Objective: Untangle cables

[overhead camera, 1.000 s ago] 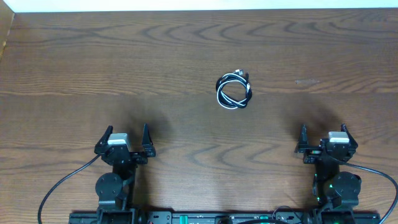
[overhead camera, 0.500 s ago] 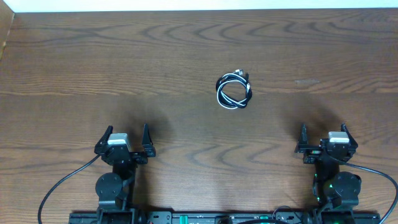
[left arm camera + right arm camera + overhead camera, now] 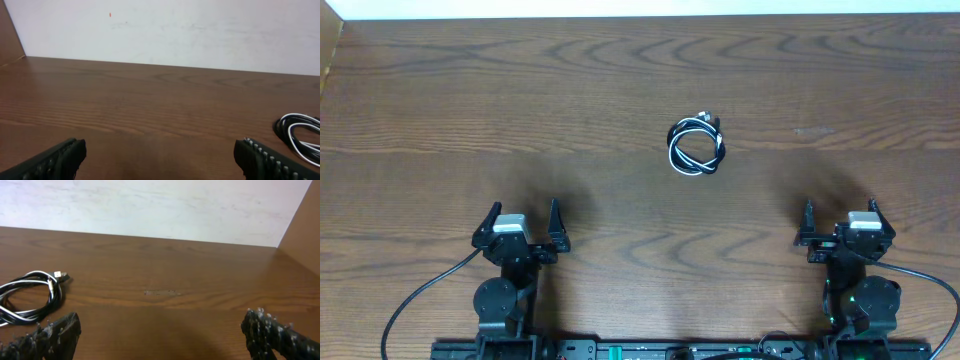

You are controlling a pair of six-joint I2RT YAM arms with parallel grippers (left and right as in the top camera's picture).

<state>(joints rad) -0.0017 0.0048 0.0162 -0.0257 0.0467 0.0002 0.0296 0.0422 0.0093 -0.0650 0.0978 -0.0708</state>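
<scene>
Nearest in, the left claw (image 3: 523,215) and the right claw (image 3: 840,212) both stand spread as wide as they go and hold nothing. Their black pads (image 3: 55,159) are ribbed on the left wrist and nubbly on the right. The risk starts with those blunt tips: the cables (image 3: 696,148) are thin and lie flat on the hard desk (image 3: 470,100), so a closing claw may skate over them or scrape the wood rather than get under one strand. The desk is smooth, dark brown, with long wavy grain (little there to stop a cord sliding). Further out, well apart from both claws, the cables lie ahead and to the right of the left claw, and ahead and to the left of the right claw. They form one small round coil, a black cord and a white one running side by side in shared loops, with a small plug (image 3: 59,274) poking out at the top. A pinch that takes both cords would likely drag the whole coil, and a pull on one could tighten the loops or snag the plug. Beyond the desk's far edge rises a pale matte wall (image 3: 175,30).
</scene>
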